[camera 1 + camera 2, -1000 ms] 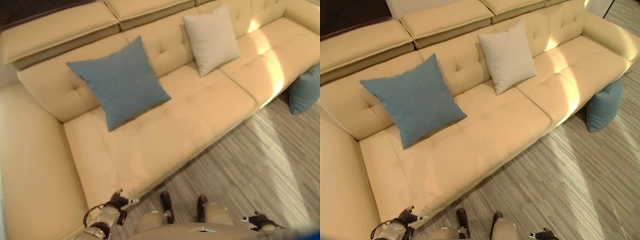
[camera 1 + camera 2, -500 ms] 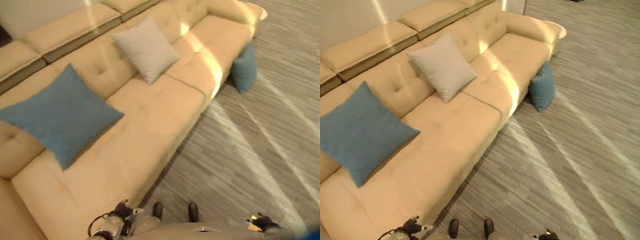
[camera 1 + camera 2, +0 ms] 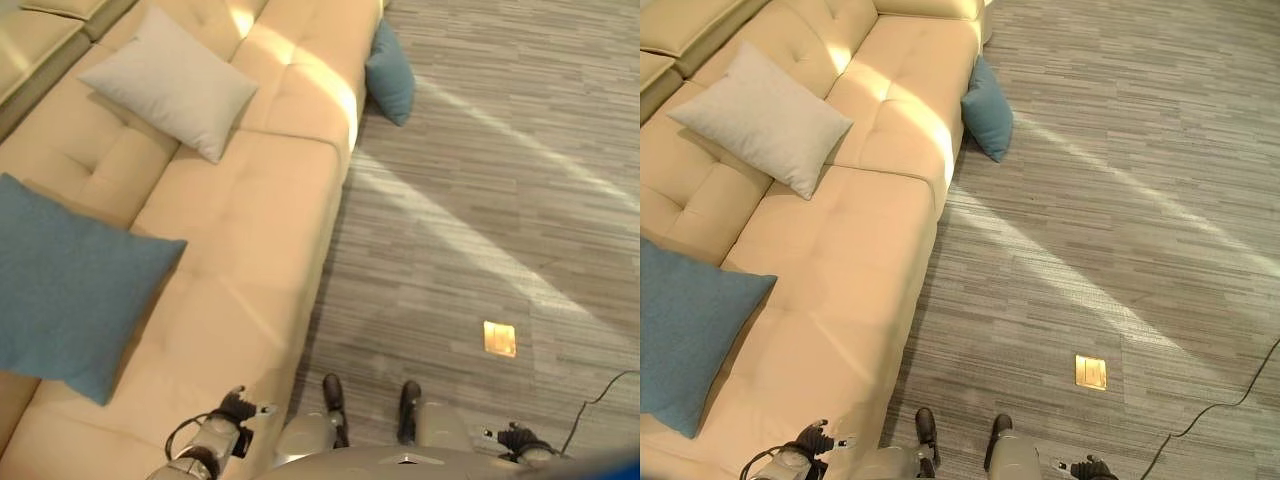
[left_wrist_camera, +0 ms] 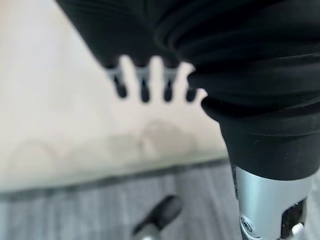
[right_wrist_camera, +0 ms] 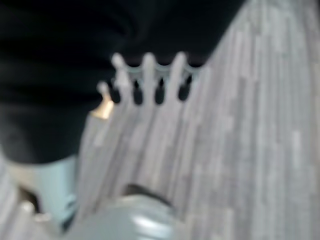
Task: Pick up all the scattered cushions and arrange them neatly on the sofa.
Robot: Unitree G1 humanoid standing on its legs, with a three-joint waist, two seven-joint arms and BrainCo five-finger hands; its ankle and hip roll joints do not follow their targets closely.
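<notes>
**Left eye view: one cushion on the floor, both hands empty**

Left eye view shows a cream sofa (image 3: 230,250) running along the left of the scene. Two cushions sit on it: a blue cushion (image 3: 70,290) at the near left, leaning on the backrest, and a grey cushion (image 3: 170,80) farther along. A third, a teal cushion (image 3: 392,75), stands on the wood-look floor (image 3: 500,200) at the far end, touching the sofa's front edge. It is the one item left to collect.

The left hand (image 4: 150,82) hangs low beside the near sofa front, fingers straight, holding nothing. The right hand (image 5: 145,80) hangs over bare floor, fingers likewise straight and empty. Both are well apart from the teal cushion.

A brass floor plate (image 3: 499,338) lies in the floor to the near right.

Risks, as judged:
- The teal cushion is far off; a walk along the sofa front is needed, and clipping the sofa edge could unsettle balance.
- A soft cushion may slip from a one-handed pinch.
- Careless placement could knock the grey cushion over.
</notes>
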